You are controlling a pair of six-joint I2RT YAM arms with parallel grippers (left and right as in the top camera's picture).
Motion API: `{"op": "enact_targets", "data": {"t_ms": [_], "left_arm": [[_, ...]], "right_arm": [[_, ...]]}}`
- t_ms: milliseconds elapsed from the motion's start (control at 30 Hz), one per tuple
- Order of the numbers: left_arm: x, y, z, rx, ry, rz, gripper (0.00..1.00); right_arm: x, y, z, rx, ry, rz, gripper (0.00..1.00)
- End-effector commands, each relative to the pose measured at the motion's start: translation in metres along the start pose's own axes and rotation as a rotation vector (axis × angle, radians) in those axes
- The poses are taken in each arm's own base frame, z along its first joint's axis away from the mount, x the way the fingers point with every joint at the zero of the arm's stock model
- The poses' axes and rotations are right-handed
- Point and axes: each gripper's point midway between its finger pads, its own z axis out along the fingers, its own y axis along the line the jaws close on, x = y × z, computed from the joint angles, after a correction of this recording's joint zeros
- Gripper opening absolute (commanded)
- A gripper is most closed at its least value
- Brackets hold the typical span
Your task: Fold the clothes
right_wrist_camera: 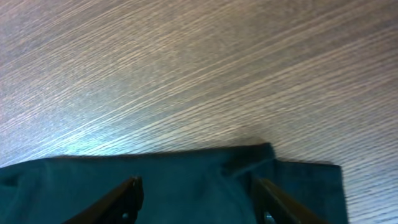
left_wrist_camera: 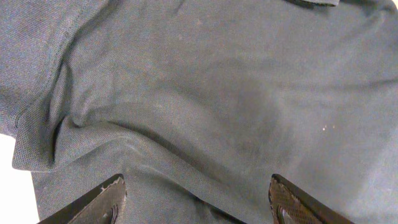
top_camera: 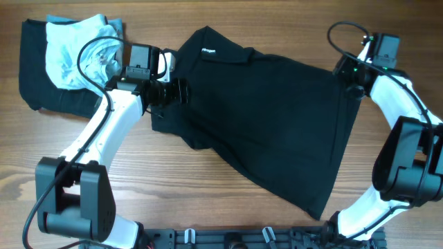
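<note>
Across the middle of the wooden table, the black polo shirt is lying spread out, its collar and small white neck label sitting at its upper left end. Over the shirt's left shoulder and sleeve, the left gripper is hanging with its fingers standing wide apart, with rumpled cloth below and nothing pinched. At the shirt's upper right hem corner, the right gripper is holding its fingers spread above the cloth's edge. Left of the shirt's collar, a pale blue and white garment is resting on a dark cloth.

Left arm, right arm white, blk joints; left tool blk.
</note>
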Motion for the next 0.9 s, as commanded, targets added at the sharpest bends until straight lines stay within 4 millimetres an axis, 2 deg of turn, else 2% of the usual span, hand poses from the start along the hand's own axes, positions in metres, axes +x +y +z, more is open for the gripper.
{"op": "enact_targets", "data": {"t_ms": [0,233,333,500,700,867], "left_arm": [[0.002,0.001,0.001,-0.006,0.004,0.014,0.73],[0.002,0.001,0.001,-0.006,0.004,0.014,0.73],[0.002,0.001,0.001,-0.006,0.004,0.014,0.73],[0.002,0.001,0.001,-0.006,0.004,0.014,0.73],[0.002,0.001,0.001,-0.006,0.004,0.014,0.73],[0.002,0.001,0.001,-0.006,0.004,0.014,0.74]], "right_arm": [[-0.005,0.001,0.003,0.071,-0.029,-0.047,0.59],[-0.001,-0.021,0.015,0.176,-0.036,0.018,0.57],[0.004,-0.021,0.019,0.177,-0.020,0.036,0.52],[0.019,-0.014,0.035,0.126,0.031,0.066,0.50],[0.016,-0.016,0.039,0.127,0.012,0.094,0.46],[0.018,-0.018,0.040,0.136,0.017,0.117,0.26]]}}
